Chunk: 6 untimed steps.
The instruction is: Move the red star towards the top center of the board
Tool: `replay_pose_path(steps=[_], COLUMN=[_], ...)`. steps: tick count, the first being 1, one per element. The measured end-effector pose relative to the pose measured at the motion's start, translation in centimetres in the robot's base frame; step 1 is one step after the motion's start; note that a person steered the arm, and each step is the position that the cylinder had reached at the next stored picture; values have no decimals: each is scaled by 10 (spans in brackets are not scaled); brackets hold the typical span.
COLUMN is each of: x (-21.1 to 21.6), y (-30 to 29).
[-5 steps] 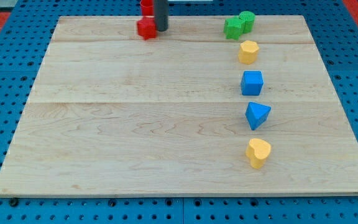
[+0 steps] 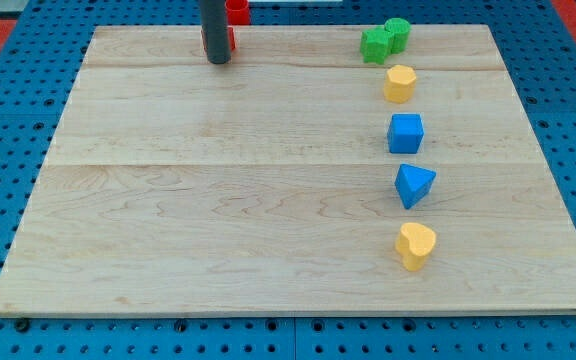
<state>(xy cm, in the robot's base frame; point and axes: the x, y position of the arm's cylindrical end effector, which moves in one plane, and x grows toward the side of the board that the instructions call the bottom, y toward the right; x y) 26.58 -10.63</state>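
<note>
Rod and red sit together near the desk's [image 2: 268, 200] top edge, left of centre. My tip [image 2: 218, 61] rests on the wood there; it is a plain rod end with no gripper parts, so it neither spreads nor pinches anything. The red star [image 2: 232, 38] shows only as a sliver against the rod's right side, seemingly touching it. Most of it is hidden behind the rod, so its points cannot be made out. A second red block [image 2: 237, 10] lies just above it, at or past the desk's top edge, its shape unclear.

The other blocks form a loose column down the view's right, well apart from my tip:
- A green star [image 2: 375, 45] touches a rounder green block [image 2: 397, 32] at the top.
- A yellow block [image 2: 400, 83] lies just below them.
- A blue cube [image 2: 405, 133] comes next.
- A blue triangle [image 2: 414, 185] follows it.
- A yellow heart [image 2: 415, 245] lies lowest.

Blue perforated panel [image 2: 8, 180] surrounds the desk.
</note>
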Motion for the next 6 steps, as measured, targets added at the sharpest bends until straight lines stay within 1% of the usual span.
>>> replay_pose_path(steps=[1, 2, 3, 4, 5, 6], x=[9, -27, -73, -67, -13, 3], y=[-20, -2, 25, 36, 56, 93])
